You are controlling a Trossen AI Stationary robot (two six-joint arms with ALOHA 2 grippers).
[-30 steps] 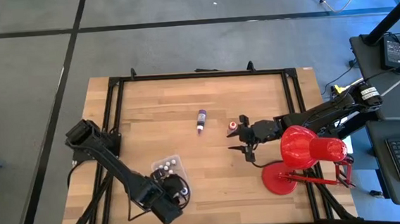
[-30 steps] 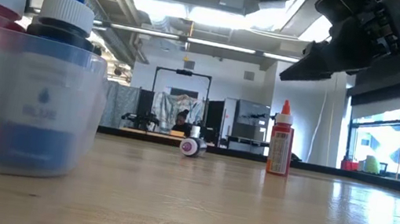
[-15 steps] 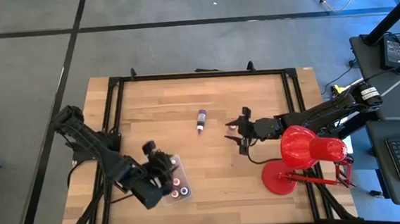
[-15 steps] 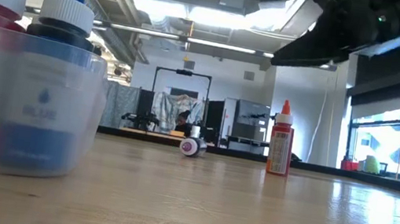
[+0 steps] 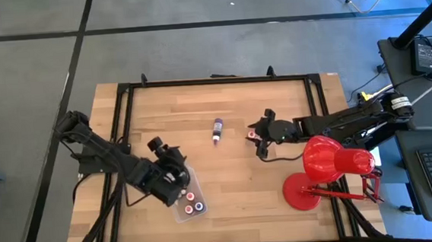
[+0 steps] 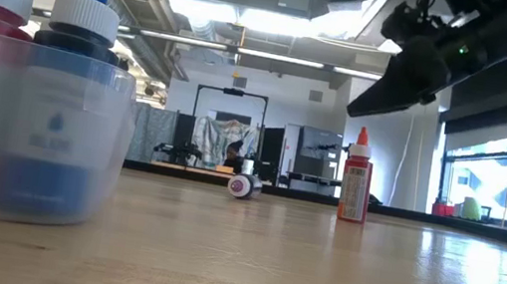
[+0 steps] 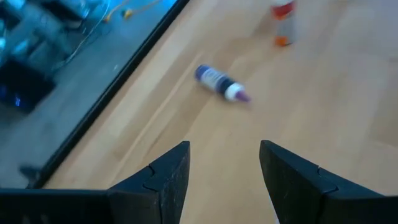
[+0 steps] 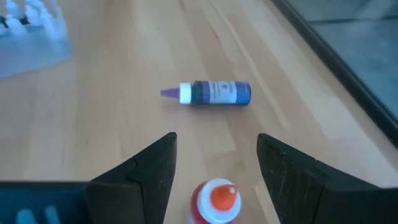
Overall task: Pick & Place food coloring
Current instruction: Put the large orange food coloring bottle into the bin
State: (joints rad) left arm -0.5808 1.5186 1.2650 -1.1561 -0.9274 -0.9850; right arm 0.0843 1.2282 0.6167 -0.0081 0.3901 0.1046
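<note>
A purple food coloring bottle [image 5: 217, 130] lies on its side mid-table, also in the left wrist view [image 7: 221, 84] and the right wrist view [image 8: 208, 93]. A red bottle [image 5: 253, 136] with an orange tip [image 8: 214, 198] stands upright on its base. My right gripper [image 5: 258, 139] is open. It hovers by the red bottle, with one finger on each side and its tips above it [image 6: 356, 183]. My left gripper [image 5: 168, 152] is open and empty, raised above the far end of the clear tray [image 5: 180, 213], which holds several bottles [image 6: 66, 84].
A big red desk lamp [image 5: 330, 166] stands at the table's right, beside my right arm. A black frame [image 5: 213, 81] rims the table. Bare wood lies between the tray and the two loose bottles.
My left gripper has risen from the tray's near end and swung toward the far edge, turning as it went, so the bottles at that end are uncovered. My right gripper has moved toward the far edge, level with the red bottle, and turned slightly. Both bottles have stayed put.
</note>
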